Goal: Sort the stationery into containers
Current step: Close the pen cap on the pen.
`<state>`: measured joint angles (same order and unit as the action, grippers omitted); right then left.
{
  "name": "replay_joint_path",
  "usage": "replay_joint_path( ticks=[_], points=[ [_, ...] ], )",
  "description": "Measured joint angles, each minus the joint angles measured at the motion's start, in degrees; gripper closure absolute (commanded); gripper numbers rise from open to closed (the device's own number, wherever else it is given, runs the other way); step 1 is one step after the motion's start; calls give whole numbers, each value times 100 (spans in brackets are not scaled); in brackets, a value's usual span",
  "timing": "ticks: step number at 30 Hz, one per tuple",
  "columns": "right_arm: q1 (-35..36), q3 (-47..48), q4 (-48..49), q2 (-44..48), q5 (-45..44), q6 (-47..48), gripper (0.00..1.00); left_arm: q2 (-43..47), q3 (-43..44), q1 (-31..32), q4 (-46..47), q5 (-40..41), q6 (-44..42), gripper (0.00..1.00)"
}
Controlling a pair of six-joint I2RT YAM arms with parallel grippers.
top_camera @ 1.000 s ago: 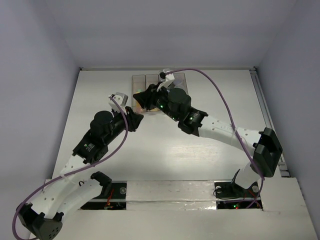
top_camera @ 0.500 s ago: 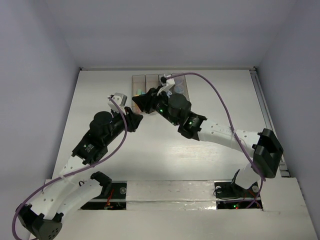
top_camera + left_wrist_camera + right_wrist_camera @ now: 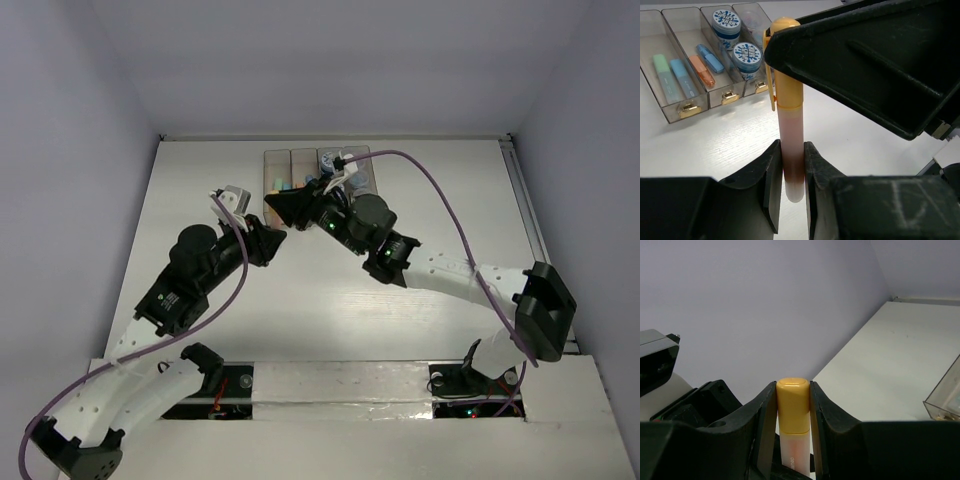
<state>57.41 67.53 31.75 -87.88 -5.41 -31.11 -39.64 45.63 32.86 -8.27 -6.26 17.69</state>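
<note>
An orange marker (image 3: 790,125) with a yellow-orange cap (image 3: 793,405) is held off the table by both grippers. My left gripper (image 3: 792,150) is shut on its pale barrel end. My right gripper (image 3: 793,387) is shut on the cap and shows as the big black shape (image 3: 880,65) in the left wrist view. In the top view the left gripper (image 3: 268,240) and the right gripper (image 3: 290,205) meet tip to tip in front of the containers (image 3: 290,158), and part of the marker shows between them.
The containers (image 3: 670,112) are four joined bins. The first holds a green marker (image 3: 662,67) and a blue one (image 3: 680,75). The second holds an orange stick (image 3: 701,70) and a blue one (image 3: 710,57). The third holds two round jars (image 3: 747,52).
The right arm's wrist has shifted right and toward the near edge, uncovering more of the bins. The two grippers stay close together in front of the bins.
</note>
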Motion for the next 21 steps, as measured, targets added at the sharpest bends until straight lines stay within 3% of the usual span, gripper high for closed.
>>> replay_joint_path(
  ticks=[21],
  points=[
    [-44,59,-83,120,761,-197,100,26,748,55,-1106,-11,-345,100]
  ],
)
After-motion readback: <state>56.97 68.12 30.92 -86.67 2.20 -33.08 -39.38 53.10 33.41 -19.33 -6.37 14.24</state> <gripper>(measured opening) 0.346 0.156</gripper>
